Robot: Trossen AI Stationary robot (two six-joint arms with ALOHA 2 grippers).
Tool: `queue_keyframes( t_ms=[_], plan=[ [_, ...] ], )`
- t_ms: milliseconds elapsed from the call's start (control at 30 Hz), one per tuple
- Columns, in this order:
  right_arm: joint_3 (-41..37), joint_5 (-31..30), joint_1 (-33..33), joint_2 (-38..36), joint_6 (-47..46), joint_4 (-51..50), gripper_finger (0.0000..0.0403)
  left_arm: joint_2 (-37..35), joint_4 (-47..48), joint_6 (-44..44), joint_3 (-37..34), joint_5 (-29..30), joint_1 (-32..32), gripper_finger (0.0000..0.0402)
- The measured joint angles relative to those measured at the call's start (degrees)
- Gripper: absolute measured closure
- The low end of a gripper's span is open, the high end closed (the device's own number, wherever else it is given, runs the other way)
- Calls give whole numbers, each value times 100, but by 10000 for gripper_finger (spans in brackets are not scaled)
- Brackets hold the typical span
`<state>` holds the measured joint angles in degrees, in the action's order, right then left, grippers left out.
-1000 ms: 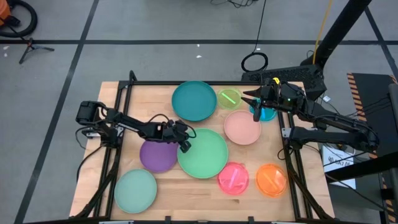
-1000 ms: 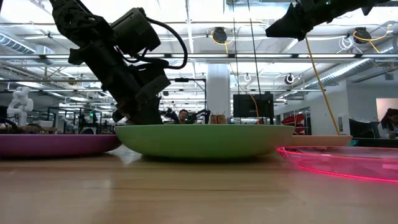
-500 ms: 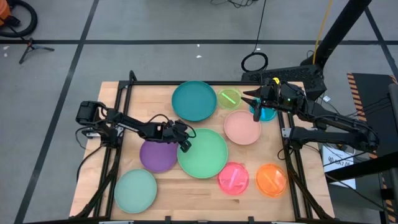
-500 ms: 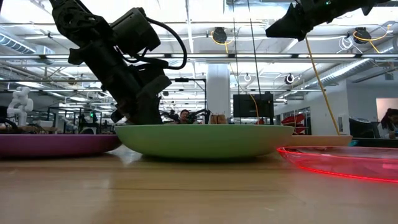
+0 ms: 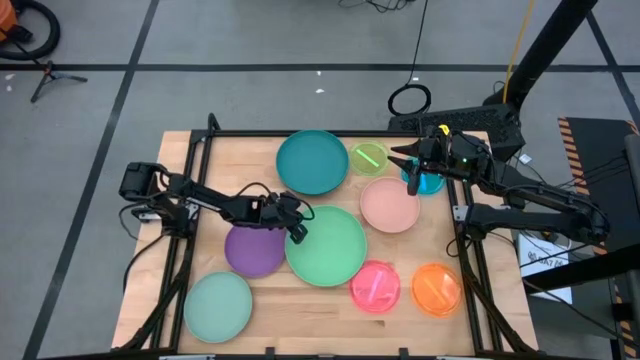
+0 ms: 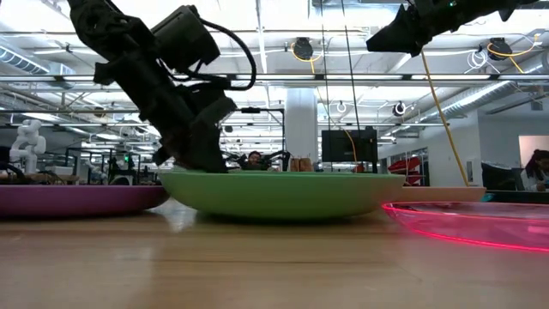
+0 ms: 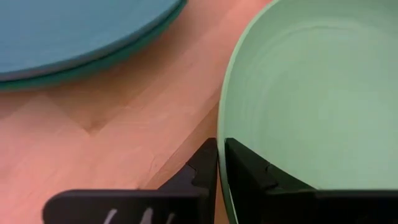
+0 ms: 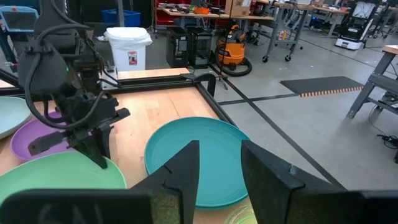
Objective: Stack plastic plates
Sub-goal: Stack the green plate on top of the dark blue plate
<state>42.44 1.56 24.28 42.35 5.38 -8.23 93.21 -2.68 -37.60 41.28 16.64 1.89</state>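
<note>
Nine plates lie spread on the table. My left gripper [image 5: 297, 228] is shut on the left rim of the large green plate [image 5: 328, 247], which sits between the purple plate [image 5: 253, 251] and the pale pink plate [image 5: 389, 205]. The teal plate [image 5: 312, 161], lime plate [image 5: 368, 157], mint plate [image 5: 217, 305], hot pink plate [image 5: 375, 287] and orange plate [image 5: 436, 288] rest flat. My right gripper [image 5: 411, 172] hangs open, high above the blue plate [image 5: 430, 184] near the far right corner. My left gripper pinches the green plate's rim [image 7: 220, 138] at the plate's left side. One finger [image 7: 250, 172] is inside the dish and the other finger [image 7: 203, 165] is outside. It comes slanting down from the table's left. In the low view the plate's underside [image 6: 283, 210] sits on the table.
The purple plate [image 6: 77, 199] lies close to the green plate's [image 6: 283, 193] gripped rim, and the hot pink plate [image 6: 472, 225] lies on the other side. The black frame rail [image 5: 195, 180] runs along the table's left edge. Bare wood shows near the front edge [image 5: 300, 320].
In the low view my left wrist has risen and tipped a little while its fingers stay shut on the green plate's rim. The plate itself has hardly shifted. The right arm has kept still.
</note>
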Motion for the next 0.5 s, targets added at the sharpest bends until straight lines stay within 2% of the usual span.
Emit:
queue_keyframes(
  t_ms=[500],
  plan=[
    [0, 1, -1, 0, -2, -20, 289, -1015, 100, 401, -2, 61, -28, 367]
  ],
)
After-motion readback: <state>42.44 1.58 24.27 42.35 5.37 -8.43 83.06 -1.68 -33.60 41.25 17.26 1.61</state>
